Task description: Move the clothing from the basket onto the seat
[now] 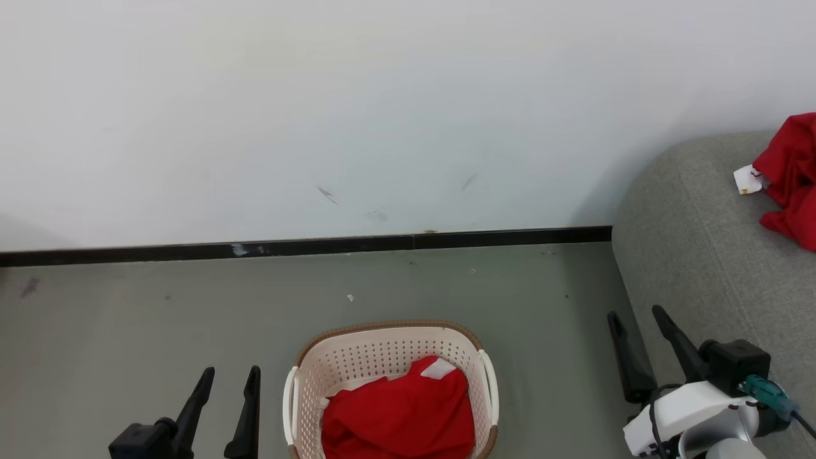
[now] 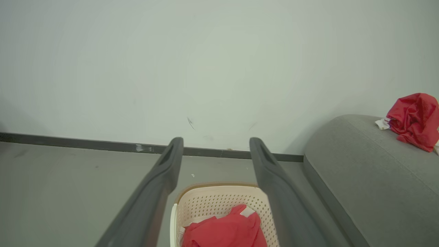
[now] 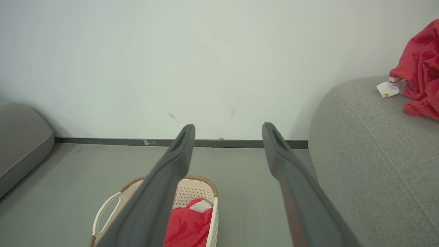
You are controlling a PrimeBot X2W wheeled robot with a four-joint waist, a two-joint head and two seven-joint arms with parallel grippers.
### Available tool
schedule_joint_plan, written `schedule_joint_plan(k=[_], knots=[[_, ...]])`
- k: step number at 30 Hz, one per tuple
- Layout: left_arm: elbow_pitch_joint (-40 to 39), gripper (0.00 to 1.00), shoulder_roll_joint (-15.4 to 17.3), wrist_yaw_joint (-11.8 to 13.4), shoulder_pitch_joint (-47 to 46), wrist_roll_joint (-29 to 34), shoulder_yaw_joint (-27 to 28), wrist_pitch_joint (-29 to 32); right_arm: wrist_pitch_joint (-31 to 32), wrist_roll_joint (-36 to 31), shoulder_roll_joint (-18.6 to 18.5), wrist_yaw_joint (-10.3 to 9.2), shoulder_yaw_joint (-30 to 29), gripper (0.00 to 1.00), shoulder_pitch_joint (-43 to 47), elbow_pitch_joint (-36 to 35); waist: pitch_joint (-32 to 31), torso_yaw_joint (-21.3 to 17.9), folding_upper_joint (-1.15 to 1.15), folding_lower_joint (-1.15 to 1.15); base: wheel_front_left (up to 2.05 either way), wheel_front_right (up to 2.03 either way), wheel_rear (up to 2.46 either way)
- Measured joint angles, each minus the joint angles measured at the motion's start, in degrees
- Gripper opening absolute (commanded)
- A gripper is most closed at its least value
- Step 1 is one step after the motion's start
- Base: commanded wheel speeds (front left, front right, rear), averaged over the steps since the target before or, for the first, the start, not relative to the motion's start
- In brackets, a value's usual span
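Floor [image 1: 127,306] bears basket [image 1: 376,357] with clothing [image 1: 401,414] just right of left end effector [image 1: 232,371].

Two red garments [image 1: 401,414] [image 1: 790,172], one basket [image 1: 382,326], two grey seats [image 1: 688,255] [image 3: 20,144], two hands [image 1: 232,370] [image 1: 635,312].

We see long, tapering matte-black fingers [image 1: 247,408] on both our left gripper [image 1: 232,370] and right gripper [image 1: 635,312], and behind the right one a glossy white wrist shell [image 1: 685,413], a black boxy block [image 1: 734,362], a teal plug [image 1: 767,391] and a thin black cable [image 1: 653,424].
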Motion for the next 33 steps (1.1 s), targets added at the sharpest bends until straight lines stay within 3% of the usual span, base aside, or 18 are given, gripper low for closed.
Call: schedule_joint_plan(k=[16, 33], knots=[[-0.63, 1.0, -0.04, -0.51, 1.35, 1.22, -2.14, 0.0, 0.0, -0.11, 0.08, 0.0, 0.29, 1.0, 2.55, -2.68, 1.56, -1.6, 0.0, 0.0, 0.0, 0.0, 0.0], [1.42, 1.0, 0.54, -1.47, -1.92, 4.09, -7.35, 2.97, 0.0, -0.78, 0.1, 0.0, 1.52, 1.0, 3.58, -5.87, 7.7, -2.6, 0.0, 0.0, 0.0, 0.0, 0.0]])
